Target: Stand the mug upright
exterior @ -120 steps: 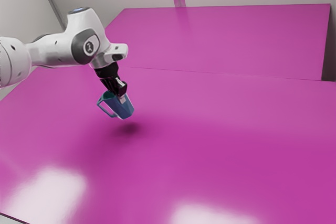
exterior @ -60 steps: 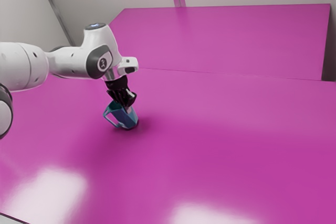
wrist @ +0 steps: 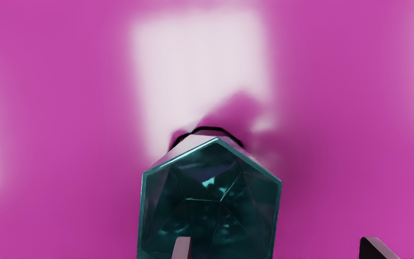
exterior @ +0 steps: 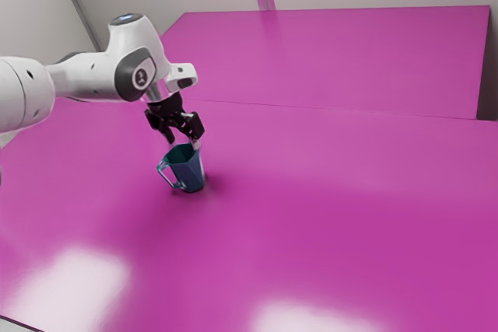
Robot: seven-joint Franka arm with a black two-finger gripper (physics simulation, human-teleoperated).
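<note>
Mug (exterior: 189, 172) is standing upright on the pink table (exterior: 350, 215), no longer tilting as it was half a second ago! Gripper (exterior: 184, 141) is opening wide, releasing its hold, and the white arm (exterior: 82, 77) is now drawing up and back.

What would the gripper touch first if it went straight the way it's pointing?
Most likely the mug. The gripper points down toward it, open, with one of its fingers over the mouth and the other out to the side. Depth there is hard to judge.
</note>
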